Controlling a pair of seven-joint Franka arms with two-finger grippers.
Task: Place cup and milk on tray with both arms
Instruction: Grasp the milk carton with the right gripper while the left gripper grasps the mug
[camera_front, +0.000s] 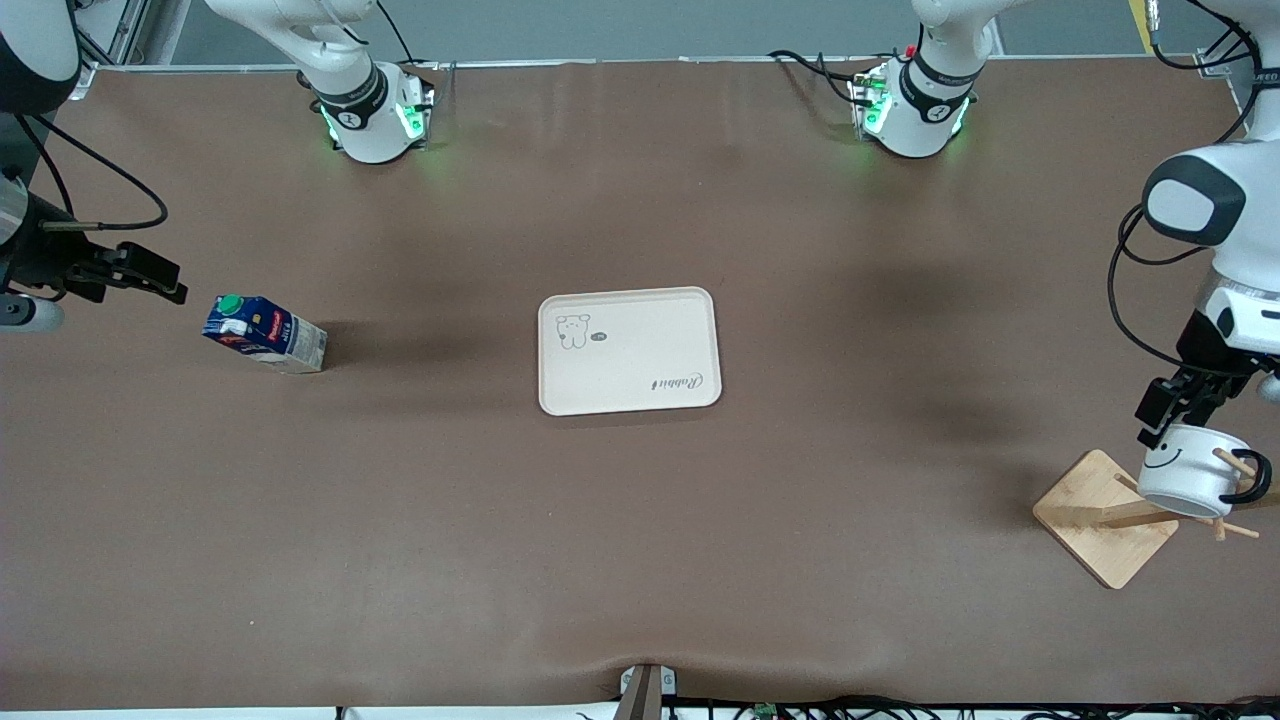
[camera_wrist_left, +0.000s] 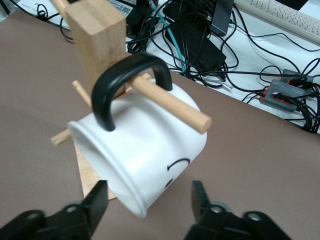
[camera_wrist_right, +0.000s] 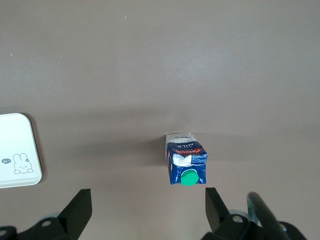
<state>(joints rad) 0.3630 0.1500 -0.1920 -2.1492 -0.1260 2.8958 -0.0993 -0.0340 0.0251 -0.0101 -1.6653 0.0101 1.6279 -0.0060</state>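
Observation:
The white cup with a smiley face hangs by its black handle on a peg of a wooden stand, at the left arm's end of the table. My left gripper is open at the cup's rim. In the left wrist view its fingers stand on either side of the cup, with a gap showing at each, around the left gripper midpoint. The blue milk with a green cap stands toward the right arm's end. My right gripper hangs open and empty beside it. The cream tray lies mid-table.
The wooden stand has a square base, an upright post and several pegs. Cables and electronics lie past the table's edge by the stand. The right wrist view shows the milk and a tray corner.

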